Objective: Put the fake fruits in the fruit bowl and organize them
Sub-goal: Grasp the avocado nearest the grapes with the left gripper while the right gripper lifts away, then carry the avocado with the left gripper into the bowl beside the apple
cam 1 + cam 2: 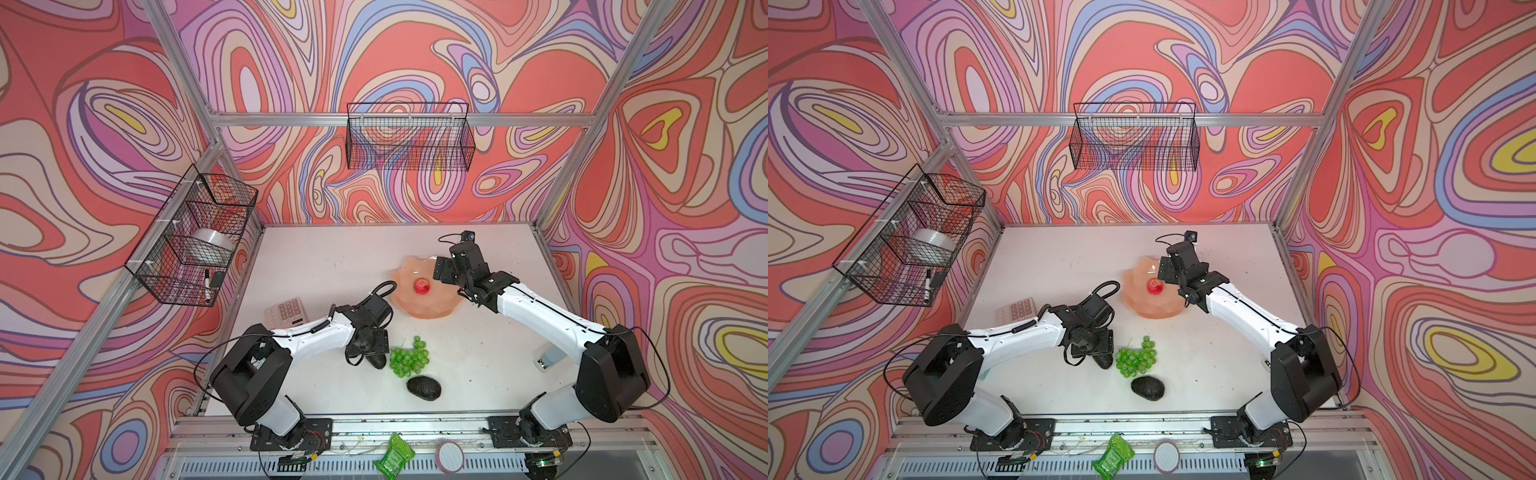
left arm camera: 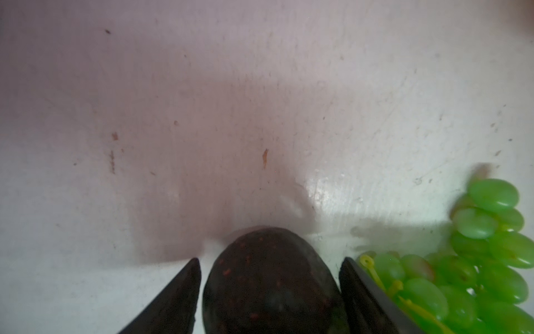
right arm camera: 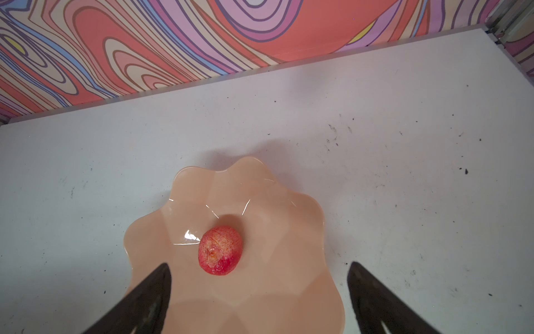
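Note:
A dark avocado [image 2: 271, 289] lies on the white table between the fingers of my left gripper [image 2: 270, 260], which press close on its two sides; a thin sliver of table shows at one fingertip. In both top views only the avocado's end [image 1: 379, 361] pokes out under that gripper [image 1: 374, 353]. The green grapes [image 1: 409, 357] [image 2: 476, 260] lie right beside it, and a second avocado [image 1: 424, 387] lies nearer the front. The red apple [image 3: 221, 250] rests in the peach-pink fruit bowl [image 3: 260, 185] [image 1: 415, 309]. My right gripper [image 3: 260, 266] hangs open above the bowl's right side, holding nothing.
A calculator [image 1: 286, 313] lies at the table's left behind my left arm. Black wire baskets hang on the back wall [image 1: 409, 137] and the left wall [image 1: 193, 237]. A green mesh packet [image 1: 395, 457] and a round disc [image 1: 450, 457] sit on the front rail.

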Available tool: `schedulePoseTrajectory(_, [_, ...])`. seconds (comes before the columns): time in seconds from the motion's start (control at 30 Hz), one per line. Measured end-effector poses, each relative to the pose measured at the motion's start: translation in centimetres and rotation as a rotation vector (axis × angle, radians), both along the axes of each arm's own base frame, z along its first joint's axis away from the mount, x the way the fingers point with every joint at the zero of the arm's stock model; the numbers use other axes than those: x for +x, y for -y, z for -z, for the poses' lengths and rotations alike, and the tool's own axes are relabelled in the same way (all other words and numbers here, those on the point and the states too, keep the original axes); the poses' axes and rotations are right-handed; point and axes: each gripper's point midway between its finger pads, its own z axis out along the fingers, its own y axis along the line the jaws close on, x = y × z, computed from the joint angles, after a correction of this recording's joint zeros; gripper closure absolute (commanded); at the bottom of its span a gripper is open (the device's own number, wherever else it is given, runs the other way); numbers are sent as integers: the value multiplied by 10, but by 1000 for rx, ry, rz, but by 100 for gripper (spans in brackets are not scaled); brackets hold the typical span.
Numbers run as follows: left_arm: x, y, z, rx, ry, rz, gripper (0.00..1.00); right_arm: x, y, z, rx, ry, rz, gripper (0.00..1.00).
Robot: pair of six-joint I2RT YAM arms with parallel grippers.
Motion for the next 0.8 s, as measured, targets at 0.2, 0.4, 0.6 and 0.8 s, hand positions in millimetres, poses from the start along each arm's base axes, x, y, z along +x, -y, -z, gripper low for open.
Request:
schedulePoseTrajectory(0.2, [-2, 0, 1, 2, -4, 6, 50, 1, -1, -1, 5, 8, 0, 2])
schedulePoseTrajectory(0.4, [15, 11, -23, -4, 51, 44, 64, 2, -1, -1, 8, 9, 0, 2])
schedulePoseTrajectory(0.6, [55, 39, -80, -62, 214, 115, 64, -2, 4, 3, 33, 0, 14, 2])
schedulePoseTrajectory(0.8, [102, 80, -143, -129, 373, 198, 64, -27, 24, -3, 84, 27, 66, 2])
